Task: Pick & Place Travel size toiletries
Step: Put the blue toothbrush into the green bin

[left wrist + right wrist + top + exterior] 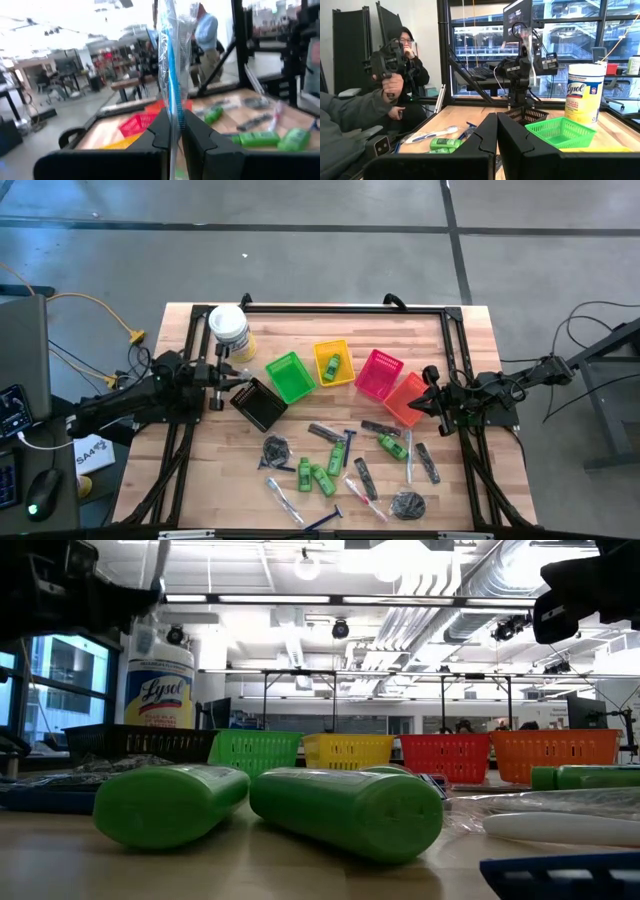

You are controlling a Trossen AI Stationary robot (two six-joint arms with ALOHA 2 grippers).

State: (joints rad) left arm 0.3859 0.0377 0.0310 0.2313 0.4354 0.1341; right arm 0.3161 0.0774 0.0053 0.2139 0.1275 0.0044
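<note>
Clear crinkly plastic sleeves the slim blue-and-white toothbrush (172, 75) pinched upright in the left gripper (173, 131) above the black mesh basket (259, 403). It looks light, slippery, best held mid-handle. Right gripper (432, 402) hangs pressed together over the orange basket (405, 399).

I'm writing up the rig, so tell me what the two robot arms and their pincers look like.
Both arms are dark, nearly black, built of jointed segments with chunky housings. The left pincer and right pincer each have two flat, blocky black fingers with straight inner faces. The left arm carries pale patches near its wrist in the high view. No readable markings show.
</note>
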